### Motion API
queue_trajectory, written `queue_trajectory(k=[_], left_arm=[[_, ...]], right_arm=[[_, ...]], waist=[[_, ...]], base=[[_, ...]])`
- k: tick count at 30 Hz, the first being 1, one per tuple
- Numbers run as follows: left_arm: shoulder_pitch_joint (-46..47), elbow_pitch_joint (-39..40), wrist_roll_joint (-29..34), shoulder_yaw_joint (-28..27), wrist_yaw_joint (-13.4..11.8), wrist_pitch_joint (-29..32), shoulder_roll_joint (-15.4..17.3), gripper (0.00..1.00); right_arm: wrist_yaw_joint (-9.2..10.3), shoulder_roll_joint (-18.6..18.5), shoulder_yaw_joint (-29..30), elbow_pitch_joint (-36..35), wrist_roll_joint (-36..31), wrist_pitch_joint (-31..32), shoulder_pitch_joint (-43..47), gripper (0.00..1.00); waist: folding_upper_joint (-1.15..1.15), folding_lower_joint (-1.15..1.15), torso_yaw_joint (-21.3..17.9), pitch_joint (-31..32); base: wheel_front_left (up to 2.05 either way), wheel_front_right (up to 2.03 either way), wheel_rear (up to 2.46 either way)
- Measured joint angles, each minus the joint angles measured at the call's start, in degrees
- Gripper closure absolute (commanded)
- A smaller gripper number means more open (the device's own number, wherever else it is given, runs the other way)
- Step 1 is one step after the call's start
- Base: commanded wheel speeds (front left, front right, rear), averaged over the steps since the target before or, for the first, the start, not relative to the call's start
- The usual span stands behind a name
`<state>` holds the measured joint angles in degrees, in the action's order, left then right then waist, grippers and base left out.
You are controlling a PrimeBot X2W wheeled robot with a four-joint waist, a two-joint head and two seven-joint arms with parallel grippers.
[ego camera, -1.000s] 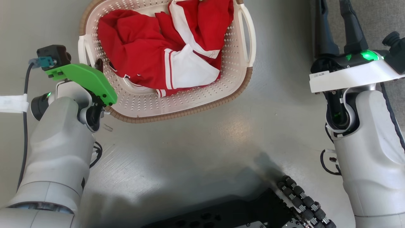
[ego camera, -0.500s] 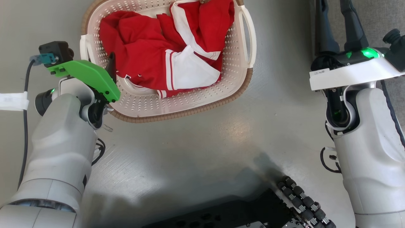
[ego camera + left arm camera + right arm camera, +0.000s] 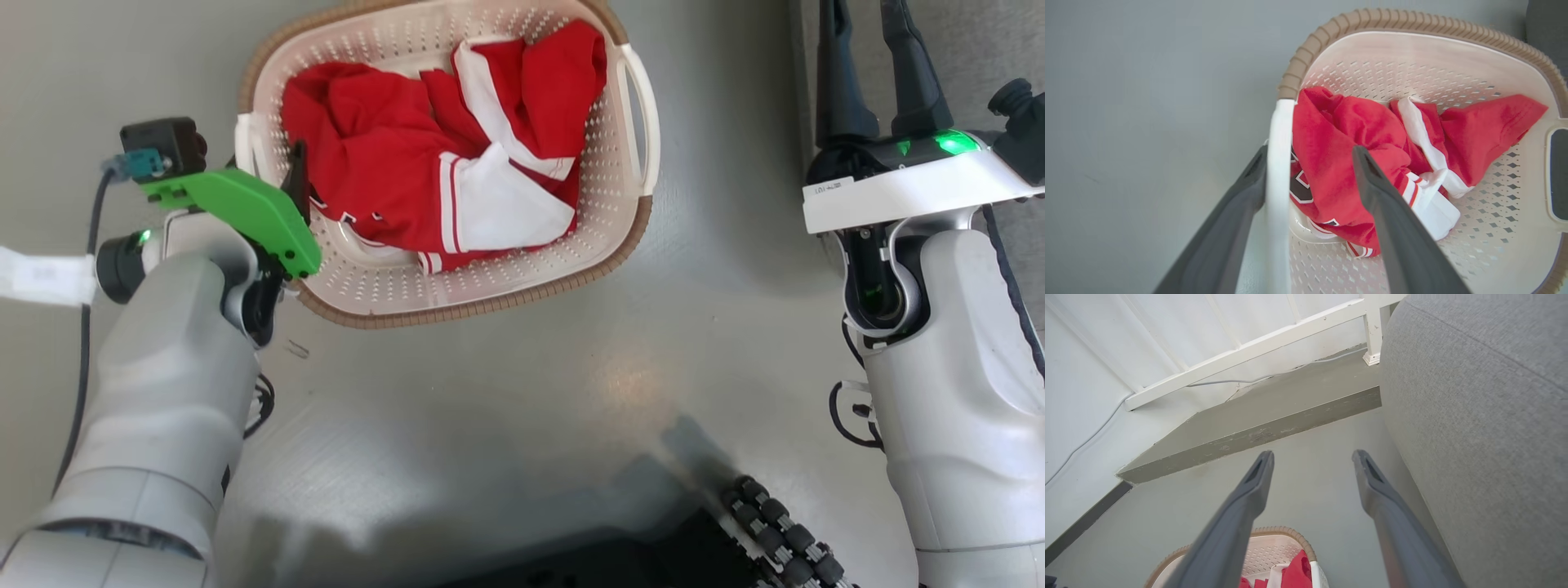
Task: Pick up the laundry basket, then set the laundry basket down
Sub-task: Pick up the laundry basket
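Note:
The laundry basket (image 3: 457, 306) is cream and perforated with a brown rim, and it stands on the grey floor holding a red and white garment (image 3: 384, 171). My left gripper (image 3: 277, 167) is at its left loop handle (image 3: 245, 147). In the left wrist view the left gripper (image 3: 1309, 152) is open and straddles that white handle (image 3: 1278, 163). One finger is outside the basket (image 3: 1412, 22) and the other is inside, over the garment (image 3: 1339, 134). My right gripper (image 3: 869, 65) is open and held off to the basket's right. In the right wrist view the right gripper (image 3: 1312, 457) points past the basket's far rim (image 3: 1274, 531).
A grey upholstered seat (image 3: 1474, 416) stands close on the right of my right arm. A raised grey step (image 3: 1274, 416) and a white wall with a thin cable lie beyond the basket. My dark wheeled base (image 3: 759, 531) shows at the bottom of the head view.
My left gripper has opened at the basket's left handle, with one finger now inside the basket. The head view has shifted a little. The right arm has kept its place.

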<state>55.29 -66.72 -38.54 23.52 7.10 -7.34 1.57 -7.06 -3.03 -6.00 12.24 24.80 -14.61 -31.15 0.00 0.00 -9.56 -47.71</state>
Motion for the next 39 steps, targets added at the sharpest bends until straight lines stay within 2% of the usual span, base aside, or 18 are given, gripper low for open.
queue_trajectory(k=[9,20,28,39], left_arm=[[-5.36,2.11,1.32,2.75,0.03,-6.45,-0.01,0.00],[-7.70,10.10,3.64,4.45,0.03,-7.40,0.23,0.00],[-9.71,23.54,5.64,-1.71,0.21,-7.34,3.63,0.00],[-20.35,35.49,9.06,-7.12,0.21,-7.34,3.69,0.00]], right_arm=[[0.00,-0.01,2.11,1.82,-0.68,0.00,1.77,0.00],[0.00,0.02,3.75,1.99,-1.80,0.00,4.11,0.00],[0.00,0.05,3.71,1.36,-3.26,0.00,6.03,0.00],[0.00,0.10,4.80,0.99,-3.71,0.00,11.16,0.00]], waist=[[0.00,0.00,1.01,6.10],[0.00,0.00,2.58,13.77],[0.00,0.00,4.09,19.54],[0.00,0.00,6.22,27.59]], base=[[0.00,0.00,0.00],[0.00,0.00,0.00],[0.00,0.00,0.00],[0.00,0.00,0.00]])
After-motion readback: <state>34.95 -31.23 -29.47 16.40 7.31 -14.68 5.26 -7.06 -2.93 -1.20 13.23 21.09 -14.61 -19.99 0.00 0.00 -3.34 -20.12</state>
